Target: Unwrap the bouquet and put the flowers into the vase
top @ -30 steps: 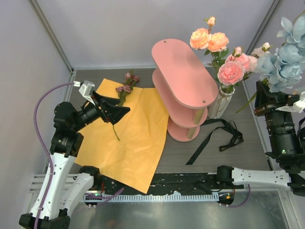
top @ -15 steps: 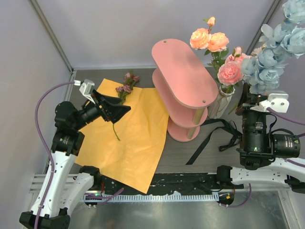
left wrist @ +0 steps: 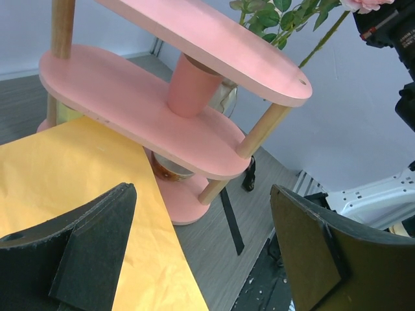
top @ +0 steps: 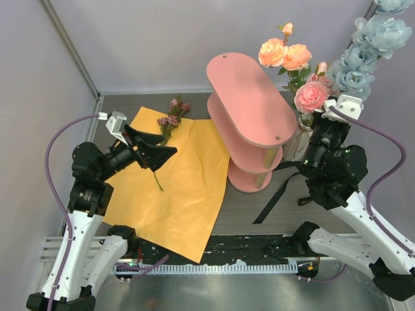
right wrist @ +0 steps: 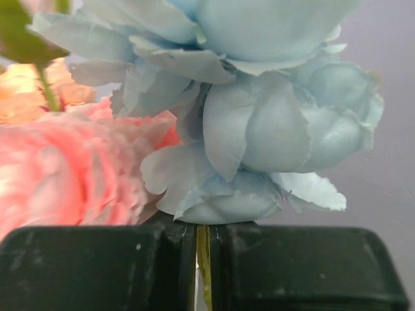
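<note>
A: Which step?
B: Putting the blue flower (top: pixel 363 58) into the vase (top: pixel 297 146). The right claw (right wrist: pixel 202 259) is pinched tight on its stem, just right of the vase, which already holds roses (top: pixel 310 96).
A: Next?
B: Probably steer the stem into the neck, then release.
A: Left claw (left wrist: pixel 204 241)?
B: Spread wide, empty, well left of the vase, over the paper (top: pixel 188 188).
</note>
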